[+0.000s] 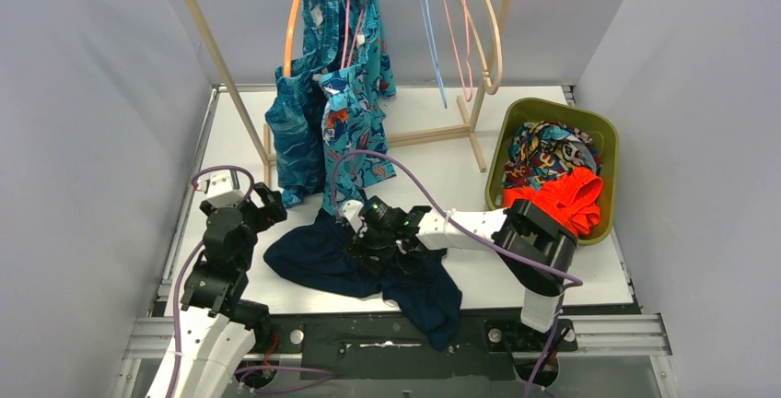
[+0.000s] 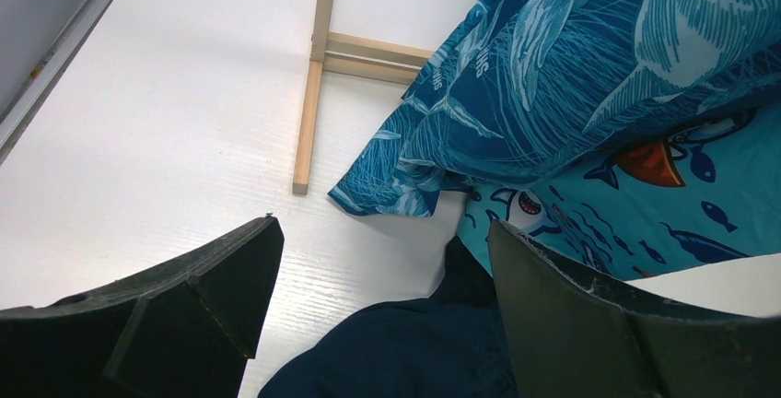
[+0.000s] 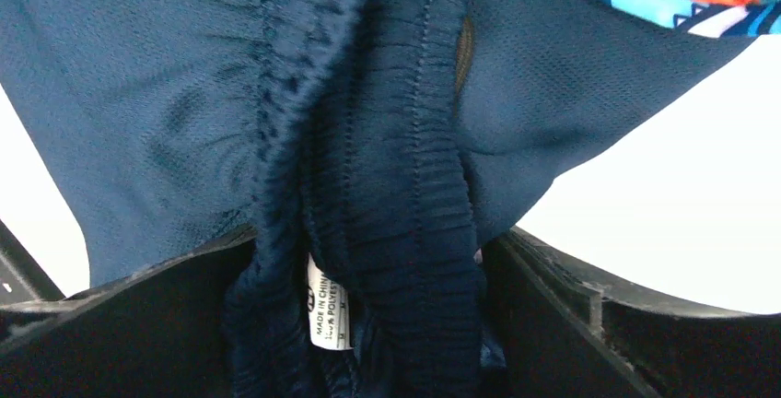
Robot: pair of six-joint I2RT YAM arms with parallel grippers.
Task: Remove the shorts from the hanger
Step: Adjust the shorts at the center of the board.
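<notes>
The navy shorts (image 1: 318,258) lie crumpled on the white table in front of the rack. My right gripper (image 1: 373,243) is closing on their gathered elastic waistband (image 3: 387,186), and a white label shows between the jaws. My left gripper (image 1: 269,204) is open and empty, raised over the table by the navy shorts' left edge (image 2: 396,352). The teal leaf-print shorts (image 1: 297,131) hang on an orange hanger (image 1: 293,20). The turquoise cartoon-print shorts (image 1: 357,131) hang on a pink hanger (image 1: 350,20). Both reach down to the table (image 2: 553,66).
A wooden rack (image 1: 221,57) stands at the back with empty pink, blue and wooden hangers (image 1: 465,29); its foot (image 2: 308,122) lies ahead of my left gripper. A green basket (image 1: 553,114) at the right holds the multicolour shorts (image 1: 543,154) and the orange-red shorts (image 1: 564,197).
</notes>
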